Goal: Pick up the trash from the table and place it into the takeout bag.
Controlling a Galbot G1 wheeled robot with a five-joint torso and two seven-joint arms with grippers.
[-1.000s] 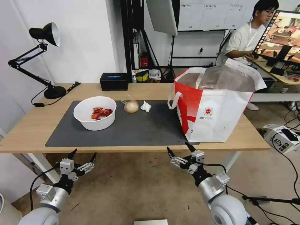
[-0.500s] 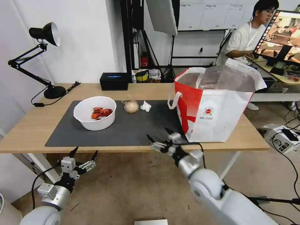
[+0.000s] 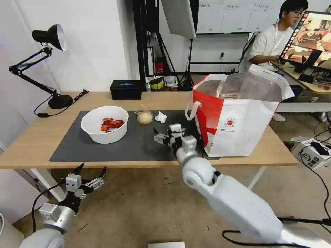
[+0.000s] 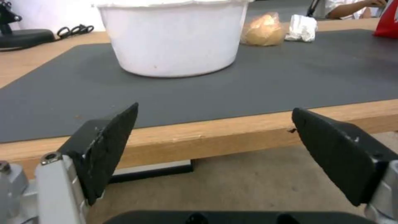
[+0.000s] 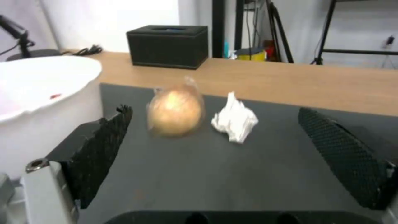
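Currently, progress: the clearing looks partly done at best; three pieces of trash are lying on the table (image 3: 31, 144) and none is in a gripper.
Bowl: the white bowl (image 3: 104, 124) with red shell scraps is sitting on the left part of the dark grey mat (image 3: 138, 146).
Bagged lump: the small clear bag with the beige lump (image 3: 144, 117) is lying just right of the bowl, toward the mat's far edge.
Tissue: the crumpled white tissue (image 3: 160, 117) is resting just beside the lump, on its right.
Takeout bag: the takeout bag (image 3: 238, 120) is standing upright at the right end of the table, its mouth gaping open; something clear seems to be showing inside, but what it is cannot be told.
Left to do: judging by the layout, the bowl, the lump and the tissue are all waiting to be carried rightward into the bag.
Right arm: it is reaching over the near table edge, with the right gripper (image 3: 165, 135) hovering above the mat, near the tissue and lump but apart from both.
Right gripper state: its jaws are spread wide and gripping nothing; the wrist view is framing lump and tissue between them.
Left arm: the left gripper (image 3: 90, 172) is hanging below the near table edge on the left, jaws wide apart and empty.
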